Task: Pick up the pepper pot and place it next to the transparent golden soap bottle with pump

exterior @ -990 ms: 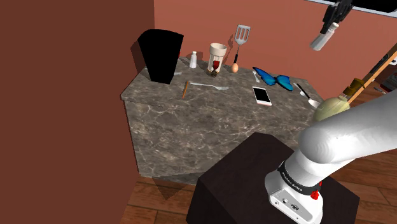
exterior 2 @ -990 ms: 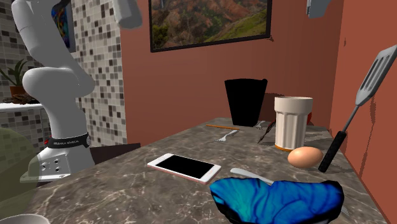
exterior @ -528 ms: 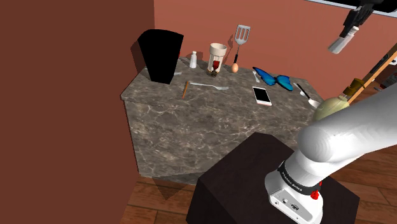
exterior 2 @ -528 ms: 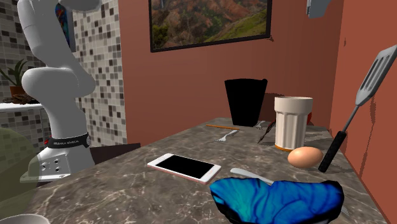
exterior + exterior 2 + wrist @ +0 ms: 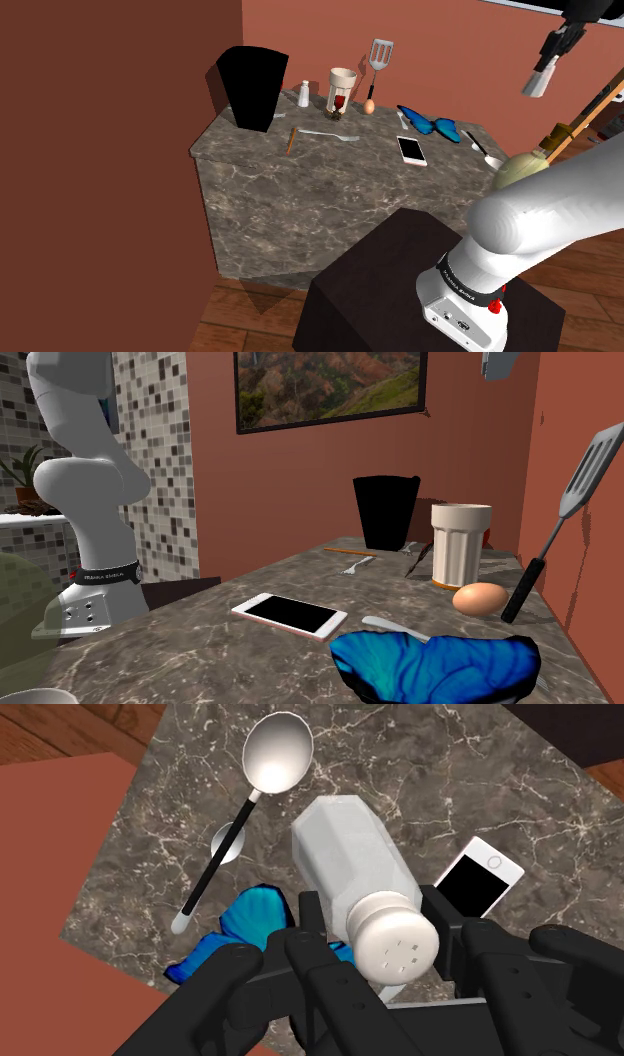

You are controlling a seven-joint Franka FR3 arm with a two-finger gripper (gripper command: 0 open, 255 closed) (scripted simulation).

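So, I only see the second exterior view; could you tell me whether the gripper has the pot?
Observer: Yes, the wrist view shows the gripper shut on the white pot.
Operator: Thanks, what lies under it?
Observer: A spoon, a phone and a blue item on the counter, well below.
Operator: And where is the bottle?
Observer: In the shoulder view, the bottle is by the counter's right end, partly behind the arm.

No word, brand or number can be read for certain. The 1 piece of lettering is a line of small white characters on the black band (image 5: 105, 576) around the white arm (image 5: 85, 492) low on its base, at 8 o'clock in the second exterior view. It also shows at 4 o'clock in the shoulder view, too small to make out.
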